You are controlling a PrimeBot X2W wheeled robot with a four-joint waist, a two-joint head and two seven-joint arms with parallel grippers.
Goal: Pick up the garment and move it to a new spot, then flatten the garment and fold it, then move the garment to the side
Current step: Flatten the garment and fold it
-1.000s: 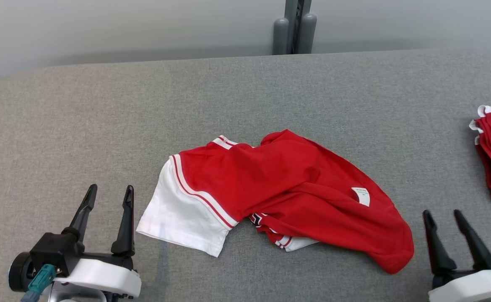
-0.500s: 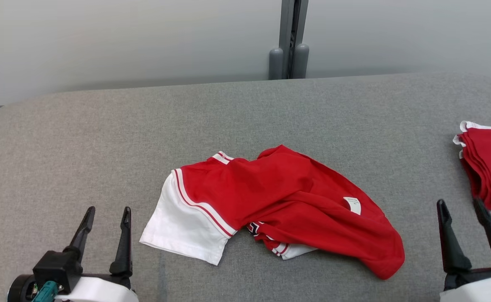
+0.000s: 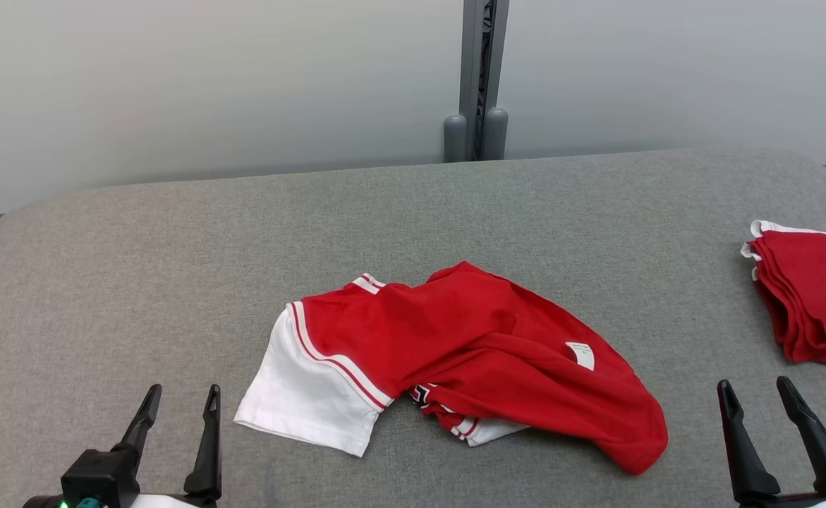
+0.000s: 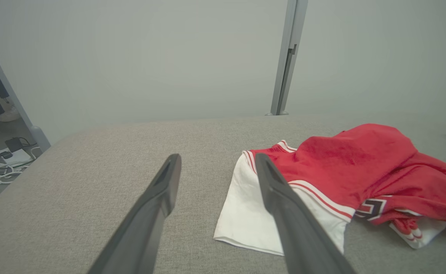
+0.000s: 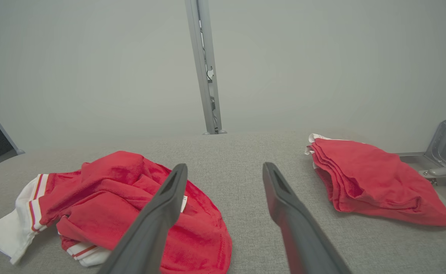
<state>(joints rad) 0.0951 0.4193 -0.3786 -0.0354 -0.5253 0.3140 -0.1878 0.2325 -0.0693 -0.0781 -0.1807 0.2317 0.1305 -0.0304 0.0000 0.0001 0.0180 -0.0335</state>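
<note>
Cloth lies crumpled in the lower centre of the head view: the garment (image 3: 469, 346), a red jersey shirt, sits on the grey padded table (image 3: 173, 247) between the two grippers. Its long axis runs from left to lower right across the frame. At the left end, a flat white sleeve (image 3: 300, 395) edged with thin red and white stripes spreads out just beside the left gripper (image 3: 184, 389). At the right end, a rounded, bunched red mass stops a little short of the right gripper (image 3: 752, 383). The left arm looks the nearer of the two, and in its wrist view the sleeve's hem lies just behind one finger. Both grippers stand with fingers apart and hold nothing, each pointing up the frame from the bottom edge. The shirt appears soft and limp, heaped in loose folds, with a small white label (image 3: 580, 355) exposed on its right half and a striped cuff tucked beneath the middle. The table cover is a coarse woven fabric, matte and even. The fingers are long, dark and tapering. At the right edge, well apart from the shirt, rests a folded stack (image 3: 808, 296) of similar red cloth. My judgement is that the flat sleeve offers the easier edge to pinch, while the bunched end would need a deeper reach.
</note>
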